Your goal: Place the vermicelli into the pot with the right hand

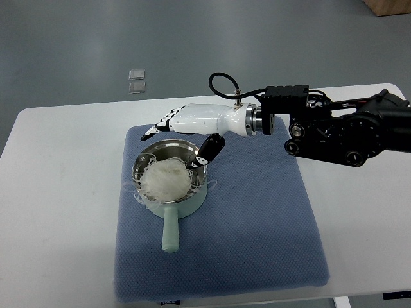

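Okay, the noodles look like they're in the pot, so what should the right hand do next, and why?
Probably lift the right robot hand up and away. The white vermicelli bundle already sits inside the pale green steel-lined pot, with strands draped over the rim, and the fingers look relaxed, holding nothing.

Bit of right rim of shiny steel pot with pale green handle (171, 212) hidden by white robot right hand (192, 122). Black right arm (350, 131) cut off at right edge. Two small clear squares on floor (136, 80) too small to be named. Brown box corner (388, 6) cut off at top edge.
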Tool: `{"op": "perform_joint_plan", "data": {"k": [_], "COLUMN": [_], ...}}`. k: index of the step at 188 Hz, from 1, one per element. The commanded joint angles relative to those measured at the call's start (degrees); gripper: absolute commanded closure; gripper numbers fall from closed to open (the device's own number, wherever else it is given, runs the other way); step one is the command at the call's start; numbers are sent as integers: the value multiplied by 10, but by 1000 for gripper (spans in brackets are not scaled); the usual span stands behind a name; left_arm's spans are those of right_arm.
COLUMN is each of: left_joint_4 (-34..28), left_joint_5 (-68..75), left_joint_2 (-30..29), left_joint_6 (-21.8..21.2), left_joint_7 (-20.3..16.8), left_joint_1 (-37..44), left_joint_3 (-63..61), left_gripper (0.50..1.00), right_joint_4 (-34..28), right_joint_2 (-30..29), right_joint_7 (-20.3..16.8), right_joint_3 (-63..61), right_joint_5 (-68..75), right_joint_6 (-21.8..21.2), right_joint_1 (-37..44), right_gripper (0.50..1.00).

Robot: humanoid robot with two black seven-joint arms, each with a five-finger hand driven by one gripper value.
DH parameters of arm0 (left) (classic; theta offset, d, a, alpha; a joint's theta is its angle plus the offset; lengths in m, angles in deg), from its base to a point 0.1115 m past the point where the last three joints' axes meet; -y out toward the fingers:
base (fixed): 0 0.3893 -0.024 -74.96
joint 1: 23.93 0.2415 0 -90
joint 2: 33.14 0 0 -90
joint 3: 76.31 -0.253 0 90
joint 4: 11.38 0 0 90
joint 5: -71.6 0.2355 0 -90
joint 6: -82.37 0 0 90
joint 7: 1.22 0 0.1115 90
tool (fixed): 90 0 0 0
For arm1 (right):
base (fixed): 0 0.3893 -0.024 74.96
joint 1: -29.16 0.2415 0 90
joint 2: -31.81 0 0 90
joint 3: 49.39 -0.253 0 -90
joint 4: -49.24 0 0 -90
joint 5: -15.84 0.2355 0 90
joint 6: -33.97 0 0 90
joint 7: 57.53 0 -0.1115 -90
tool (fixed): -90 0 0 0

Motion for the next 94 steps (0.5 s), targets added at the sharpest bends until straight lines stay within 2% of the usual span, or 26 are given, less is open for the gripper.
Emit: {"op": "perform_joint_plan", "data": {"k": [1,26,56,94], "left_joint_4": [0,0,-1,-1], "left_joint_5": [0,0,-1,0], "left_joint_2": [0,0,0,0], "left_joint_6": [0,0,0,0], "left_joint_7": [0,0,0,0], "left_joint_1": [0,0,0,0], "left_joint_3": [0,0,1,0], "left_gripper": [500,500,500,500], "right_joint_4": [0,8,61,119], "right_joint_2": [11,29,48,59], "right_joint_7": [0,-3,-13,-85], "right_joint_3": [-14,-61,-103,-208], "right_joint_5": [2,9,104,319], "right_joint_6": [0,-5,-6,1], "right_joint_1": [0,-11,-45,-137], "right_gripper": [642,642,642,644]}}
